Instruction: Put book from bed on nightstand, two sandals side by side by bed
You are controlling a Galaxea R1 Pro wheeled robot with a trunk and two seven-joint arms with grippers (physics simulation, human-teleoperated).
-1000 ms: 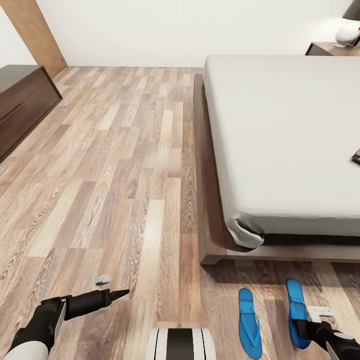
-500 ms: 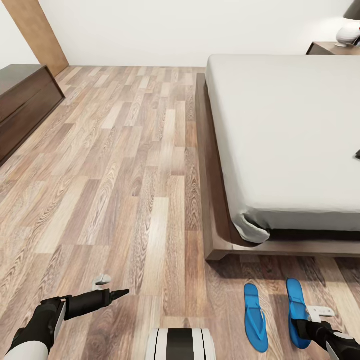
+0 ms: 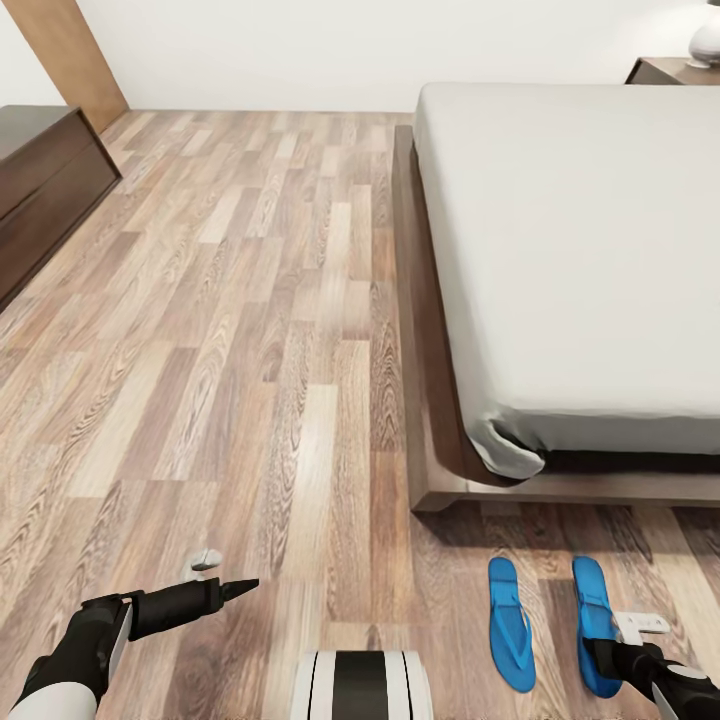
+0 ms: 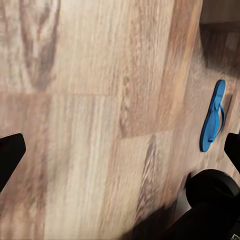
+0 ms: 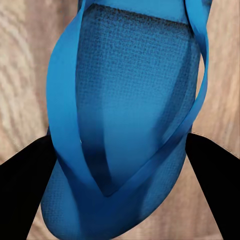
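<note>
Two bright blue sandals show at the foot of the bed (image 3: 560,250). One sandal (image 3: 510,625) lies flat on the plank floor. My right gripper (image 3: 606,648) is shut on the other sandal (image 3: 592,600), just to its right and parallel to it. In the right wrist view that held sandal (image 5: 130,90) sits between the two black fingers (image 5: 25,185), straps up. Lower left, my left gripper (image 3: 226,572) is open and empty over bare floor; its wrist view shows the lying sandal (image 4: 214,116). A nightstand (image 3: 672,70) stands beyond the bed. The book is out of view.
A long low dark brown cabinet (image 3: 40,190) lines the left wall, with a brown door (image 3: 70,55) behind it. A white lamp base (image 3: 706,45) sits on the nightstand. The bed's wooden frame corner (image 3: 430,495) juts out just beyond the sandals. Wide plank floor (image 3: 250,330) lies left of the bed.
The whole view has shifted, so the camera moved; the book's corner slid off the right edge. The lying sandal now sits closer to the held one. Both arms keep their pose.
</note>
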